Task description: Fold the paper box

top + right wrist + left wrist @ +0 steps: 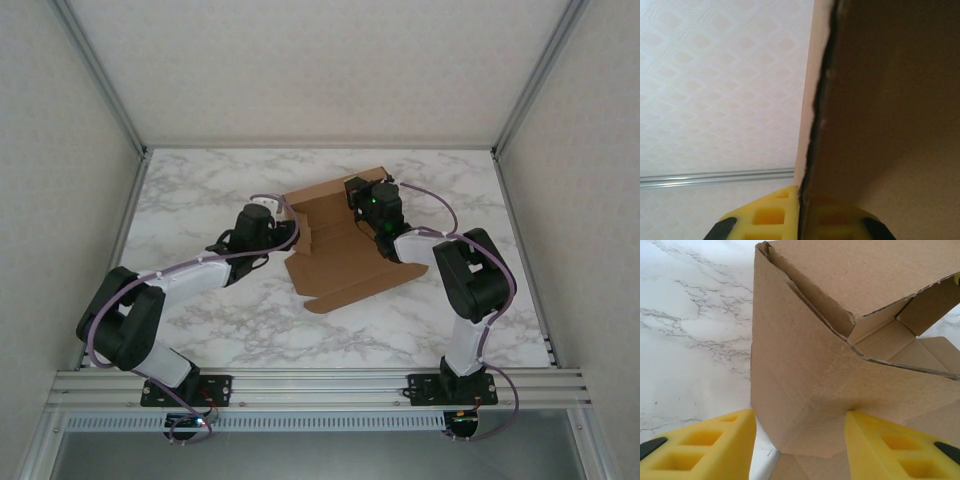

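No readable text, label or number anywhere, paper box [345,265] included

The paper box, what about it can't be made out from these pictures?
Top external: the right arm's wrist covers the paper box's far right corner, hiding the flap there.
Right wrist: the panel in the right gripper is dark and blurred; which flap cannot be told.
Left wrist: the frame's top and right edges cut the box off; the left gripper's fingers hide part of its lower edge.
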`<state>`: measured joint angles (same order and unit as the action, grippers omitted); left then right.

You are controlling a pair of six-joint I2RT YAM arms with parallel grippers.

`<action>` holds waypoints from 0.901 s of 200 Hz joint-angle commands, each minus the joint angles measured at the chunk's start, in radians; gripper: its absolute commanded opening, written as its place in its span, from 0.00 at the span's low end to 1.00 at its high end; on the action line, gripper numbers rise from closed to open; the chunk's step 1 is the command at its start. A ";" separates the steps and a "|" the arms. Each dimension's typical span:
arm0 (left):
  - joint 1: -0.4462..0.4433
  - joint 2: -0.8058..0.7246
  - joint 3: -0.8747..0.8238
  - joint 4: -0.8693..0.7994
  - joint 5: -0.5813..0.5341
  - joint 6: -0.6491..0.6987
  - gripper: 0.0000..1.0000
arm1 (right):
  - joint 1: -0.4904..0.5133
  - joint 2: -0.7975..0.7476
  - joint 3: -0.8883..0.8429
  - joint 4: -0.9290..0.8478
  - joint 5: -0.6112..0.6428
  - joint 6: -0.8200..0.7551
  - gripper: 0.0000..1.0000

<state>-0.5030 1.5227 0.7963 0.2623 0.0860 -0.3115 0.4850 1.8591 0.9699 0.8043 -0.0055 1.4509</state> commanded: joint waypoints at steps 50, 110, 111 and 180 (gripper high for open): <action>-0.052 0.027 -0.069 0.159 -0.170 -0.045 0.59 | 0.009 0.010 -0.070 -0.009 -0.033 -0.023 0.00; -0.055 0.123 -0.055 0.267 -0.284 -0.041 0.59 | 0.010 -0.007 -0.090 0.005 -0.045 -0.007 0.00; -0.056 0.126 -0.053 0.269 -0.285 -0.041 0.59 | 0.010 -0.007 -0.091 0.006 -0.045 -0.007 0.00; -0.055 0.218 0.035 0.277 -0.342 0.022 0.56 | 0.018 -0.040 -0.111 -0.012 -0.048 0.003 0.00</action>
<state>-0.5613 1.7107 0.7933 0.5060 -0.1795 -0.3126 0.4850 1.8339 0.8917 0.8940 -0.0242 1.4605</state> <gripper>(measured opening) 0.553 0.046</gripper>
